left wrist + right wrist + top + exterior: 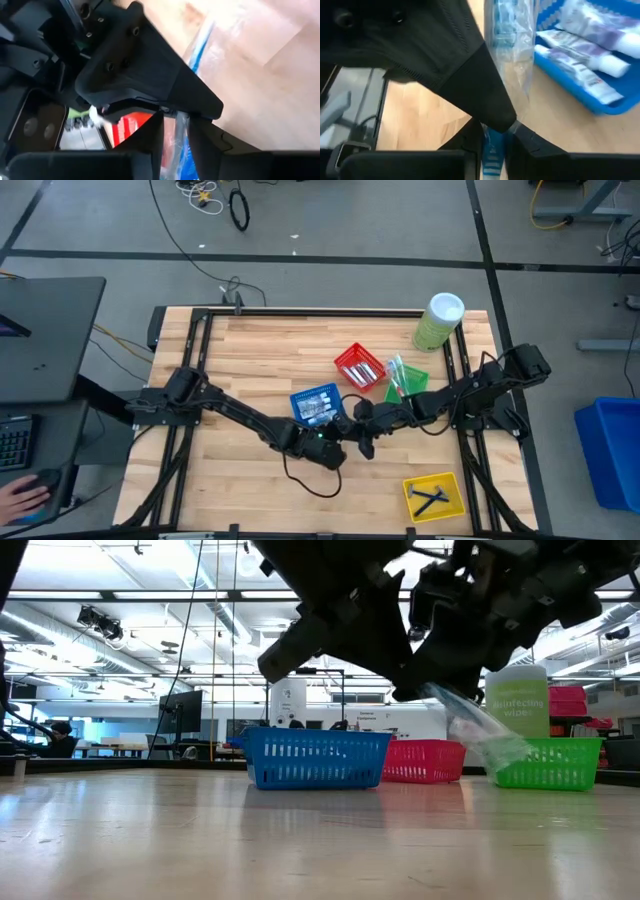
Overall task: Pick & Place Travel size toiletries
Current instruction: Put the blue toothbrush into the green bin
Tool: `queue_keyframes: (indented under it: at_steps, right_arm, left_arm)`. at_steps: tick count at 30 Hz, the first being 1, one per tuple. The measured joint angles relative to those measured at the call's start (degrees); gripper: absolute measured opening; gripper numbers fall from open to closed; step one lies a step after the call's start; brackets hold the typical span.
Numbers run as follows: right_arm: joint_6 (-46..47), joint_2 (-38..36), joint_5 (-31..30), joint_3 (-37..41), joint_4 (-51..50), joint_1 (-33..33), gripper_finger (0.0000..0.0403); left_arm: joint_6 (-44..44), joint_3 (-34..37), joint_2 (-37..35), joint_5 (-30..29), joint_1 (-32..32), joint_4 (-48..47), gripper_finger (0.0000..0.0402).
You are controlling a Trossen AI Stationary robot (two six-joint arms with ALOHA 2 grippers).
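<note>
Both grippers meet mid-table near the blue basket (pixel 315 405): right gripper (pixel 492 131) pinched on the wrapped toothbrush (pixel 507 30), left gripper (pixel 176 121) slightly parted around its other end. Left should fully let go before right carries.

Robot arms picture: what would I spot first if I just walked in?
The two dark arms meeting mid-table, just in front of the blue basket. Between them hangs a wrapped blue toothbrush; the right hand pinches it, the left hand is at it too. Bright red, green and yellow baskets dot the table.
</note>
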State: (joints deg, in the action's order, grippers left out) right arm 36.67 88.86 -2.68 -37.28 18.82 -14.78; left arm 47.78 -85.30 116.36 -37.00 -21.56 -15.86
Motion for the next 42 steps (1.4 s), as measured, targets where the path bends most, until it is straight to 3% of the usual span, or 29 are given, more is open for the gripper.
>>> queue_keyframes:
  at_steps: [6, 11, 15, 19, 22, 26, 31, 36, 42]
  right_arm:
    - [1.33, -2.80, -2.11, -0.07, -4.90, 2.40, 0.0054]
    - [0.70, -10.24, -8.86, -0.04, -13.00, 3.61, 0.0054]
    - [-0.93, -18.91, -16.62, -0.03, -23.47, 3.55, 0.0054]
    - [0.84, -27.67, -26.69, -0.03, -34.57, 2.96, 0.0054]
    - [4.98, -31.50, -34.11, 1.60, -39.58, 1.95, 0.0054]
    - [10.39, -32.57, -39.54, 6.27, -41.78, 1.48, 0.0054]
    - [13.92, -32.06, -42.40, 11.87, -42.10, 2.16, 0.0054]
    - [14.36, -32.07, -42.49, 12.61, -43.68, 2.62, 0.0054]
    - [15.59, -31.52, -37.03, 12.61, -47.39, 3.14, 0.0071]
  left_arm:
    - [-4.99, 0.11, 0.02, -7.47, -0.01, 0.27, 0.0107]
    - [-9.06, -1.06, -1.79, -12.71, -1.61, 0.19, 0.0106]
    - [-13.70, -1.16, -6.39, -12.50, -2.52, -0.80, 0.0100]
    - [-23.77, -1.22, -11.77, -11.13, -2.18, -5.89, 0.0094]
    - [-32.68, -1.19, -15.65, -9.77, -1.49, -10.74, 0.0088]
    - [-42.98, 0.51, -19.84, -9.77, -0.87, -15.17, 0.0082]
    - [-47.28, 4.53, -22.92, -10.75, -0.61, -16.06, 0.0085]
    - [-50.59, 7.14, -23.93, -10.89, -0.61, -16.40, 0.0086]
    - [-53.70, 8.59, -23.96, -11.10, -0.61, -16.17, 0.0087]
